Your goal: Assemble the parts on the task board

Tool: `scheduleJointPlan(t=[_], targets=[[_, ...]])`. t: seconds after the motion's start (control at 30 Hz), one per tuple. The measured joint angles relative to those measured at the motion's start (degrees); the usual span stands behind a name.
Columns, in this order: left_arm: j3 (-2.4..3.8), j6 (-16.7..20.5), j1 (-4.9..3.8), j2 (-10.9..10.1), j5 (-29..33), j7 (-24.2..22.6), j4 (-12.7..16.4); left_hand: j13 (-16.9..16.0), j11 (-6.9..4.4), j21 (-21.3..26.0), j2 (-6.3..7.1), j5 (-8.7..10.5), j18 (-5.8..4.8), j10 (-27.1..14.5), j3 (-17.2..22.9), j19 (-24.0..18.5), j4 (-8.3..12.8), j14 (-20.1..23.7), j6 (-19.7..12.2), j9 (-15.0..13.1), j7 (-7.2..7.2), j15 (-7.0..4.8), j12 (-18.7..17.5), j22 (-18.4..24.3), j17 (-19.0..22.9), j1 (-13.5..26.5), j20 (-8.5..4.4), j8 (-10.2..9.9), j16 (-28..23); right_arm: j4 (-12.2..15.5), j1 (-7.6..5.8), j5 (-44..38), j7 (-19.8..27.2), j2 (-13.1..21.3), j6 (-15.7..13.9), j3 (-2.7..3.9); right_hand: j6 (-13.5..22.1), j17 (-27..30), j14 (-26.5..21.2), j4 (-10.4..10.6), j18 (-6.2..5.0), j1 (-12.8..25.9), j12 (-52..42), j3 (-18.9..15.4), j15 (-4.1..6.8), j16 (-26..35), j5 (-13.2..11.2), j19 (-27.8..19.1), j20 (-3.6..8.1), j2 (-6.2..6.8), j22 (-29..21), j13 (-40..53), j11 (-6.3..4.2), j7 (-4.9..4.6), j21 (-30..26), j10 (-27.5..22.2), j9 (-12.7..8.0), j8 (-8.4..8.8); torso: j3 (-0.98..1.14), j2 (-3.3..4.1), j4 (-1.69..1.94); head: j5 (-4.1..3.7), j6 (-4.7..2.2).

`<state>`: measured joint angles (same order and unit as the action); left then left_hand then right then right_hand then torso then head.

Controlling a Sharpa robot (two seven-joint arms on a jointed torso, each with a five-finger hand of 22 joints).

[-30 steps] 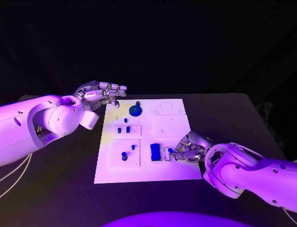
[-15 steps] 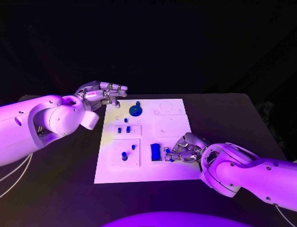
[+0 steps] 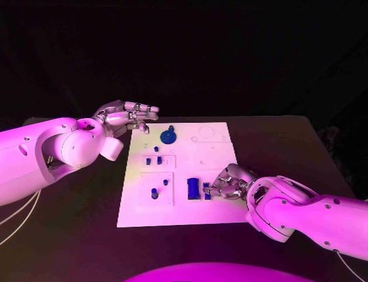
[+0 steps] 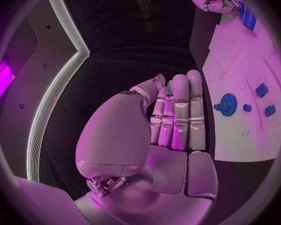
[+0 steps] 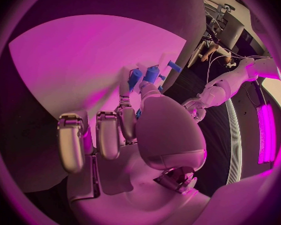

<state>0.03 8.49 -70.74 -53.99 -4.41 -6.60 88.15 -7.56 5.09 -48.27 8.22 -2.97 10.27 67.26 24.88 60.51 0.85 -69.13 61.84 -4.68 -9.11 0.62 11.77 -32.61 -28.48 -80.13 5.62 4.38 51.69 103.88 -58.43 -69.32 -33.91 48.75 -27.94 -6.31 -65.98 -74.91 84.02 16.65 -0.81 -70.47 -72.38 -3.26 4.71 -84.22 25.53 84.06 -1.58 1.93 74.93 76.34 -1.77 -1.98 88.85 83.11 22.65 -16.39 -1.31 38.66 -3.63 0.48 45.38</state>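
Note:
The white task board (image 3: 179, 211) lies mid-table. My right hand (image 3: 227, 184) is low over its near right part and pinches a small blue part (image 3: 206, 188) between thumb and a finger, right beside a blue rectangular block (image 3: 192, 188). In the right wrist view the fingertips (image 5: 142, 89) are at the small blue part, with the blue block just beside it. A blue gear (image 3: 168, 138) sits near the board's far edge, also visible in the left wrist view (image 4: 228, 105). My left hand (image 3: 130, 114) hovers off the board's far left corner, fingers (image 4: 180, 110) straight, holding nothing.
Small blue pegs stand in the board's left recesses (image 3: 148, 161) (image 3: 154, 194). The board's far right quarter (image 3: 209, 138) is bare white with round outlines. Black table (image 3: 277, 141) surrounds the board on all sides.
My right hand has crept a little left along the board, bringing the small blue part closer to the blue block. The left hand has stayed put.

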Motion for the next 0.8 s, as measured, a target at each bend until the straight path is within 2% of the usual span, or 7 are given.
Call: scheduleJointPlan(t=[0.17, 0.23, 0.47, 0.6, 0.73, 0.8], targets=[[0.0, -0.1, 0.0, 0.0, 0.0, 0.1, 0.0, 0.0, 0.0, 0.0, 0.0, 0.0, 0.01, 0.0, 0.0, 0.2, 0.0, 0.0, 0.0, 0.0, 0.0, 0.0, 0.0, 0.1, 0.1, 0.0, 0.21, 0.0, 0.0, -0.1, 0.0, 0.0, 0.1, -0.1, 0.0, 0.0, 0.2, 0.0, 0.0, 0.0, 0.0, 3.2, 0.0, -2.5, 0.0, 0.0, -5.5, 0.0, 0.0, -0.45, 0.0, -1.6, 0.03, -0.18, 0.0, 0.0, 0.2, 0.0, 0.0, -0.01, -0.02, 0.03, 0.0], [0.0, -0.1, 0.0, 0.0, 0.0, 0.1, 0.0, 0.0, 0.0, 0.0, 0.0, 0.0, 0.01, 0.0, 0.0, 0.2, 0.0, 0.0, 0.0, 0.0, 0.0, 0.0, 0.0, 0.1, 0.1, 0.0, 0.21, 0.0, 0.0, -0.1, 0.0, 0.0, 0.1, -0.1, -0.1, 0.0, 0.2, 0.0, 0.0, -0.1, 0.0, 3.7, 0.1, -3.1, 0.0, 0.0, -6.6, 0.0, -0.02, -0.54, 0.0, -1.5, 0.03, -0.18, 0.0, 0.0, 0.3, 0.0, 0.0, -0.01, -0.04, 0.04, -0.01], [0.0, -0.2, 0.0, 0.0, 0.0, 0.2, 0.0, 0.0, 0.0, 0.0, 0.0, 0.0, 0.01, 0.0, 0.0, 0.2, 0.0, 0.0, 0.0, 0.0, 0.0, 0.0, 0.0, 0.1, 0.0, 0.0, 0.21, 0.0, 0.0, 0.3, 0.0, -0.2, 0.5, 0.5, -0.3, 0.0, 0.2, 0.0, 0.0, -0.4, 0.0, 3.7, 0.1, -3.4, 0.0, 0.0, -6.5, 0.0, -0.03, -0.64, 0.0, -1.4, 0.03, -0.18, 0.0, 0.0, 0.4, 0.0, 0.03, -0.02, -0.05, -0.01, -0.06], [0.0, -0.2, 0.0, 0.0, 0.0, 0.3, 0.0, 0.0, 0.0, 0.0, 0.0, 0.0, 0.01, 0.0, 0.0, 0.2, 0.0, 0.0, 0.0, 0.0, 0.0, 0.0, 0.0, 0.1, 0.0, 0.0, 0.21, 0.0, 0.0, 0.9, 0.0, -0.5, 0.8, 1.4, -0.3, 0.0, 0.2, 0.0, 0.0, -1.1, 0.0, 1.4, 0.0, -3.5, 0.0, 0.0, -5.8, 0.0, -0.03, -0.62, 0.0, -1.1, 0.07, -0.18, 0.0, 0.1, 0.5, 0.0, 0.03, -0.03, -0.04, 0.01, -0.1], [0.0, -0.3, 0.0, -0.1, 0.0, 0.3, 0.0, 0.0, 0.0, 0.0, 0.0, 0.0, 0.01, 0.0, 0.0, 0.2, 0.0, 0.0, 0.0, 0.0, 0.0, 0.0, 0.0, 0.1, 0.0, 0.0, 0.21, 0.0, 0.0, 1.7, 0.02, -1.1, 1.6, 2.7, 0.0, 0.0, 0.4, 0.0, 0.0, -3.0, 0.0, -1.7, 0.1, -3.2, 0.0, 0.0, -5.8, 0.0, -0.04, -0.05, 0.0, -1.1, 0.15, -0.38, -0.3, 0.1, 0.7, 0.01, 0.05, -0.03, -0.05, 0.12, -0.2], [0.0, -0.3, 0.0, -0.1, 0.0, 0.3, 0.0, 0.0, 0.0, 0.0, 0.0, 0.0, 0.01, 0.0, 0.0, 0.2, 0.0, 0.0, 0.0, 0.0, 0.0, 0.0, 0.0, 0.1, 0.0, 0.0, 0.21, 0.0, 0.0, 2.1, 0.07, -1.6, 2.2, 3.3, 0.4, 0.0, 0.4, 0.0, 0.0, -4.0, 0.0, -3.2, 0.3, -3.2, -0.01, 0.0, -7.2, 0.0, -0.04, 0.26, 0.0, -1.0, 0.17, -0.38, -0.5, 0.1, 0.7, 0.0, 0.05, -0.04, -0.08, 0.16, -0.21]])
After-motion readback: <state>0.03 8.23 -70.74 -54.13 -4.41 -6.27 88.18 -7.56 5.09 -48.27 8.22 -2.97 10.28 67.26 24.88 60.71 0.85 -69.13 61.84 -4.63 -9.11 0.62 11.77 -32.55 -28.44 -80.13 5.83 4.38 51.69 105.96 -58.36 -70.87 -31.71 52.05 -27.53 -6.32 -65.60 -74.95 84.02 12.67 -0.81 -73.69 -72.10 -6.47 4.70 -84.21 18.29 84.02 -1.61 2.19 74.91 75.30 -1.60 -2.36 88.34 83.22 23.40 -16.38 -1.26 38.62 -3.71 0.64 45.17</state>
